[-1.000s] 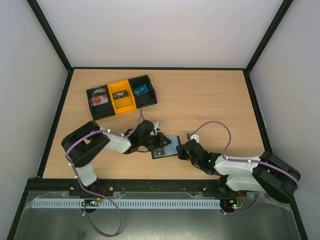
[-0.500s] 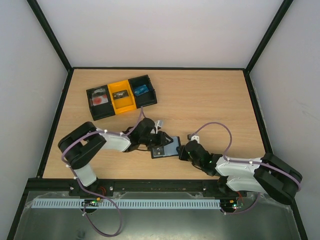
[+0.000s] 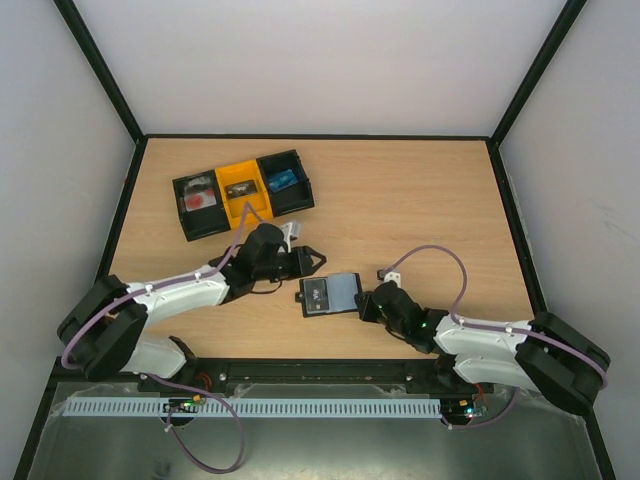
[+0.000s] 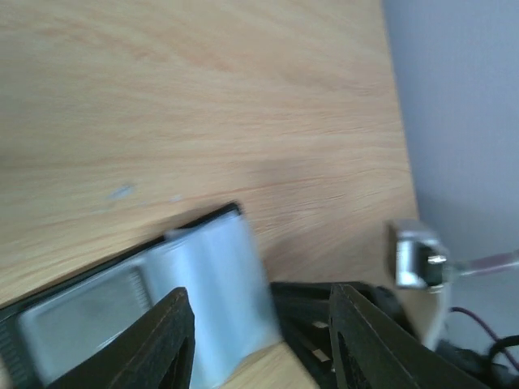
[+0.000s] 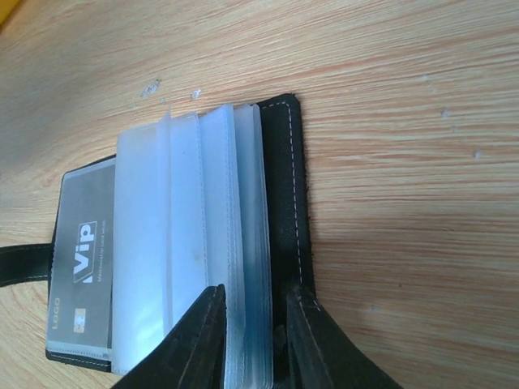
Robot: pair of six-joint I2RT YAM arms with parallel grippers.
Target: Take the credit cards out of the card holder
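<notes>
The card holder point(image 3: 332, 294) lies open on the table, a black wallet with clear bluish sleeves. In the right wrist view point(image 5: 199, 243) a grey card marked ViP point(image 5: 85, 267) sits inside a left sleeve. My right gripper point(image 3: 363, 303) is partly open at the holder's right edge, its jaws point(image 5: 255, 340) apart over the sleeve stack and black cover. My left gripper point(image 3: 310, 262) is open and empty, just up-left of the holder and apart from it. The left wrist view is blurred and shows the gripper point(image 4: 263, 344) over the holder's sleeves point(image 4: 203, 284).
A black-and-yellow three-compartment tray point(image 3: 243, 191) stands at the back left, with a reddish thing, a dark thing and a blue thing in its compartments. Bare wood point(image 3: 420, 200) spreads to the right and back. Black frame rails edge the table.
My left arm has pulled back up and to the left, off the card holder, which now lies uncovered. My right gripper has stayed at the holder's edge.
</notes>
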